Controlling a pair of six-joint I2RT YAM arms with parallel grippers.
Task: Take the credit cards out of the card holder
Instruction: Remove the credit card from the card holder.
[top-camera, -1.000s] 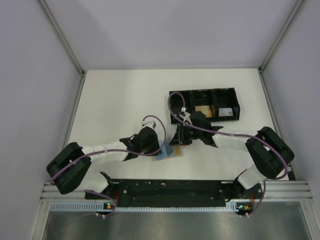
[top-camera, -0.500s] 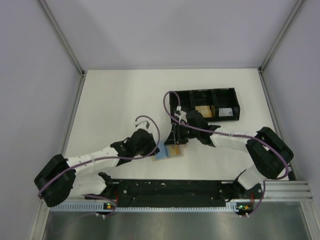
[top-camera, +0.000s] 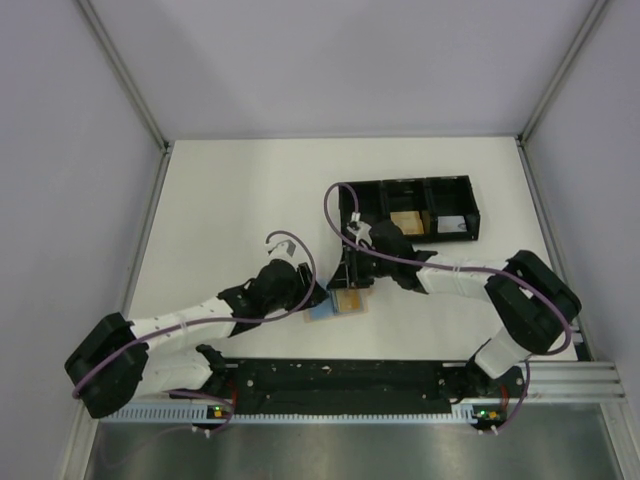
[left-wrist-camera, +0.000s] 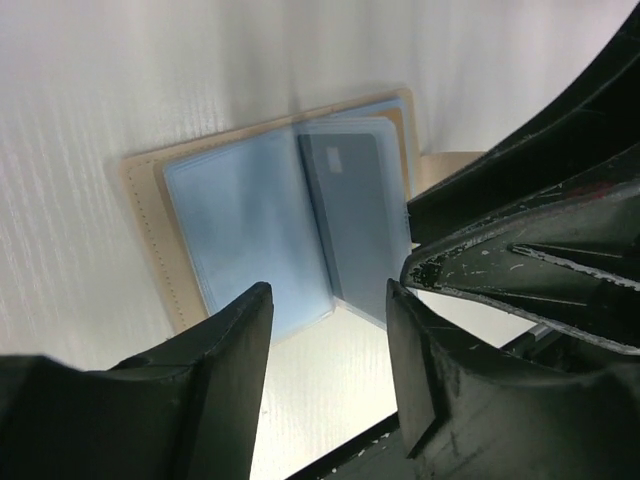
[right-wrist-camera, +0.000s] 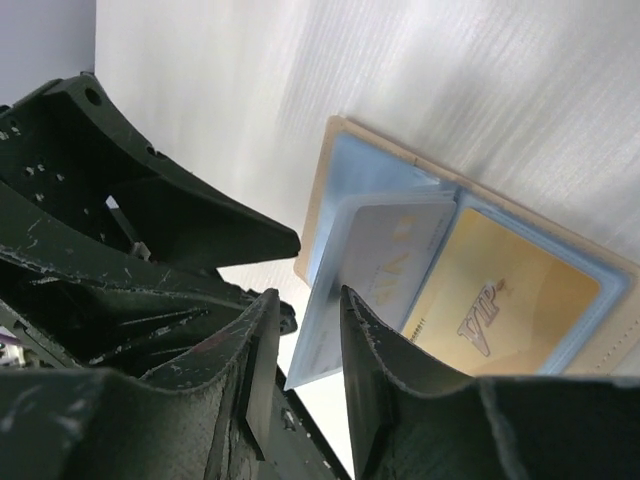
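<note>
The card holder (top-camera: 337, 306) lies open on the white table, tan border round blue-grey panels (left-wrist-camera: 245, 225). A clear sleeve page of the holder, grey (left-wrist-camera: 352, 205), stands up from its middle; the right wrist view shows it pale with gold lettering (right-wrist-camera: 385, 262). A gold card (right-wrist-camera: 500, 300) sits in the neighbouring sleeve. My left gripper (top-camera: 305, 297) hovers at the holder's left side, open and empty (left-wrist-camera: 328, 290). My right gripper (top-camera: 350, 284) comes in from the right, its jaws a narrow gap apart (right-wrist-camera: 305, 295), the pale page's free corner showing between them, not pinched.
A black three-compartment tray (top-camera: 346, 197) stands behind the right arm, with a tan square block (top-camera: 405, 222) in its middle cell. The two grippers nearly touch over the holder. A black rail (top-camera: 340, 375) runs along the near edge.
My left gripper's jaws have opened wider and its arm has pulled back to the left. My right gripper has edged left over the holder, which now lies flatter.
</note>
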